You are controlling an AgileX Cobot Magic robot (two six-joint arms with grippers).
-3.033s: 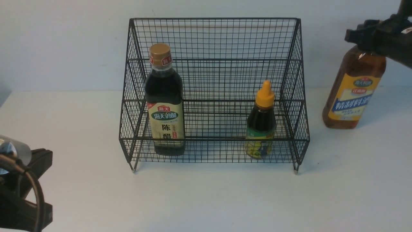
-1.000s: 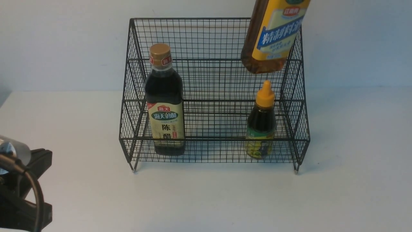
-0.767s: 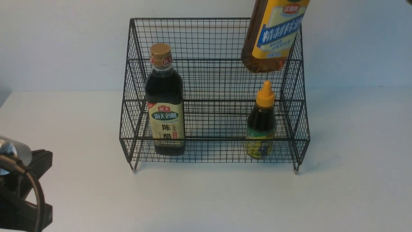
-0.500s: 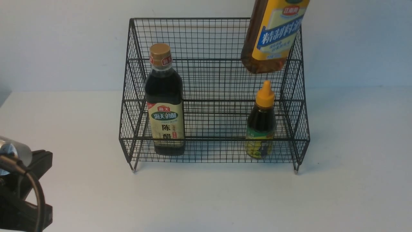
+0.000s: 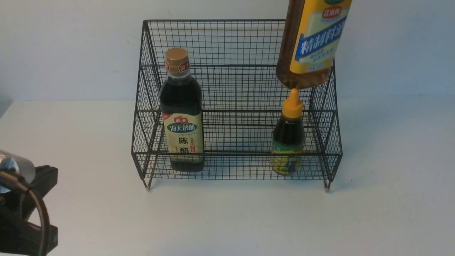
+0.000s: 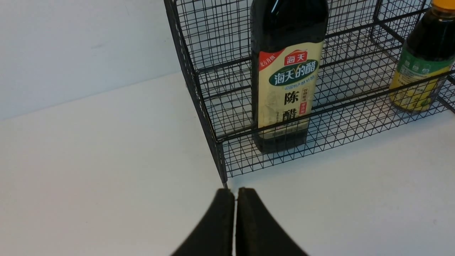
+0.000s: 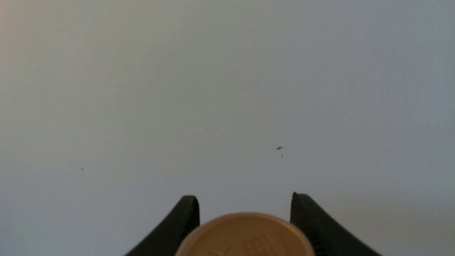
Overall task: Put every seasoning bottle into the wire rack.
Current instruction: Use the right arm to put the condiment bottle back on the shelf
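Right now the amber bottle (image 5: 312, 42) hangs in the air over the right end of the wire rack (image 5: 231, 42), tilted a bit, with its top out of the front view. Its base sits right at the orange nozzle of the squeeze bottle (image 5: 288, 138); whether they touch, can't tell. The squeeze bottle stands upright on the lower tier at the right, and the vinegar bottle (image 5: 182, 117) stands upright on the lower tier at the left, so two are in and one is left. The right gripper (image 7: 244, 201) has its fingers on either side of the tan cap (image 7: 245, 234), pinching the amber bottle up at the top. The left gripper (image 6: 235, 193) has its fingers pressed together on nothing, low over the white table (image 5: 227, 220) near the rack's front left foot. On handling: the amber bottle looks mostly full, so probably heavy, with liquid that shifts. The wall looks smooth, likely slippery plastic, and the body is too wide for these jaws. The neck or cap is the sensible hold, though it lets the base swing. The squeeze bottle looks light and tippy, so a knock from above could topple it. The rack is stiff wire, and the base could snag on it.
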